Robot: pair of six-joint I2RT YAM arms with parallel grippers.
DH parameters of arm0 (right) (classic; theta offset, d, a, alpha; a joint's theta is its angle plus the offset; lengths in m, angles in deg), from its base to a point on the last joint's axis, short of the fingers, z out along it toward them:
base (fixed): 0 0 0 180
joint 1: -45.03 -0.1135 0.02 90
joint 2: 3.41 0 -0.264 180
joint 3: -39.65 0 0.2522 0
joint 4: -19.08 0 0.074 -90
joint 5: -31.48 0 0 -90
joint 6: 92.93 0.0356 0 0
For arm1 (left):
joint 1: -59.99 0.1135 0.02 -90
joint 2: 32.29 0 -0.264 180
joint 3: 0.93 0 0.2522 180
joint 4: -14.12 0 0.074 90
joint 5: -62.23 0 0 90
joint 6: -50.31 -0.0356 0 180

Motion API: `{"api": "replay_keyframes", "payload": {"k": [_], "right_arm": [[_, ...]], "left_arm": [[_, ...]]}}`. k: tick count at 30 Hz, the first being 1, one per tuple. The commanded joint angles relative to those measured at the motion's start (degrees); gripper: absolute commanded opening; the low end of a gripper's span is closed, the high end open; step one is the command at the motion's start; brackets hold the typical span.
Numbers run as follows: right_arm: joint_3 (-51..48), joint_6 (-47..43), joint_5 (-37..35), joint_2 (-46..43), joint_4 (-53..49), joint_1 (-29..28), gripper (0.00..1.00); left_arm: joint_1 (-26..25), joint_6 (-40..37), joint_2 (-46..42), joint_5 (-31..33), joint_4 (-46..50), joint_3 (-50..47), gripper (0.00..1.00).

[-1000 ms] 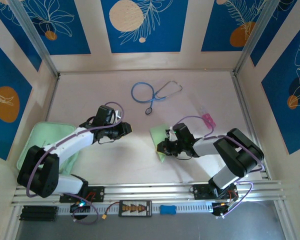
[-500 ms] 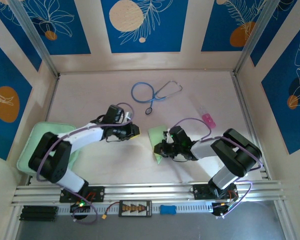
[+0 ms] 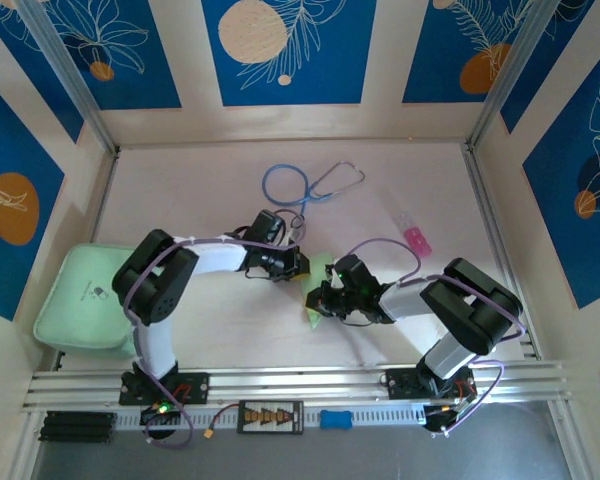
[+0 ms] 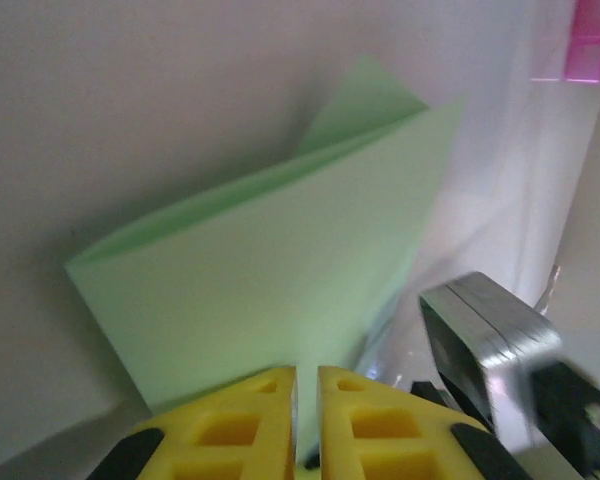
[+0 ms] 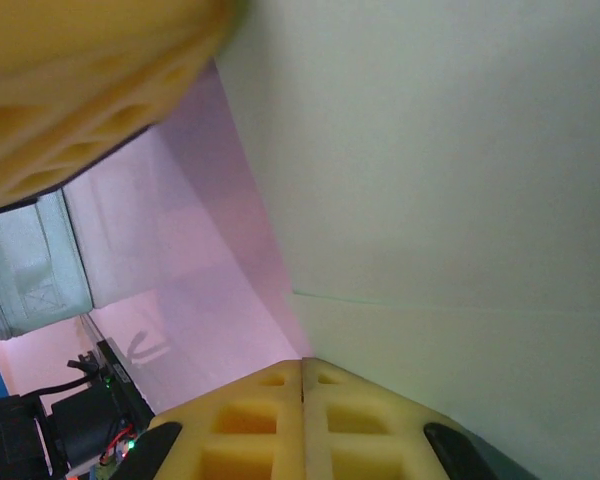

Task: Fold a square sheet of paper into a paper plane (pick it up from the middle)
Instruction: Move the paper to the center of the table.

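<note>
Left gripper (image 3: pixel 297 267): at the middle of the table (image 3: pixel 190 200), yellow fingers (image 4: pixel 265 400) still slightly apart and closing, not yet holding, at one edge of the sheet of paper (image 3: pixel 311 312).

Right gripper (image 3: pixel 321 298): just at 4 o'clock of the left one, closed tight. In its wrist view, fingertip seam right at the sheet's edge, sheet clamped there.

Sheet of paper: thin, pale green, plain, folded over into two layers. In the left wrist view, corner of the back layer peeking out at 12 o'clock. Pinched in the right gripper, lower tip pointing to 6 o'clock in the top view.

Stethoscope (image 3: pixel 305 185): blue tubing, at 12 o'clock of the grippers, well apart.

Small pink object (image 3: pixel 417 238): at 2 o'clock, apart from the right arm.

Tray (image 3: pixel 80 300): mint green, rounded corners, at 9 o'clock, against the left wall.
</note>
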Motion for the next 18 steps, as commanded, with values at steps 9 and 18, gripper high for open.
{"api": "replay_keyframes", "payload": {"k": [9,18], "right_arm": [[-1.7,5.5,-4.5,-0.9,-7.9,-3.0,0.07],[1.6,1.5,-5.3,-9.0,-15.2,-3.5,0.12]], "left_arm": [[-0.4,-1.5,6.3,2.6,3.4,-0.3,0.09],[-0.3,-3.2,6.5,3.3,4.3,-1.8,0.09]]}}
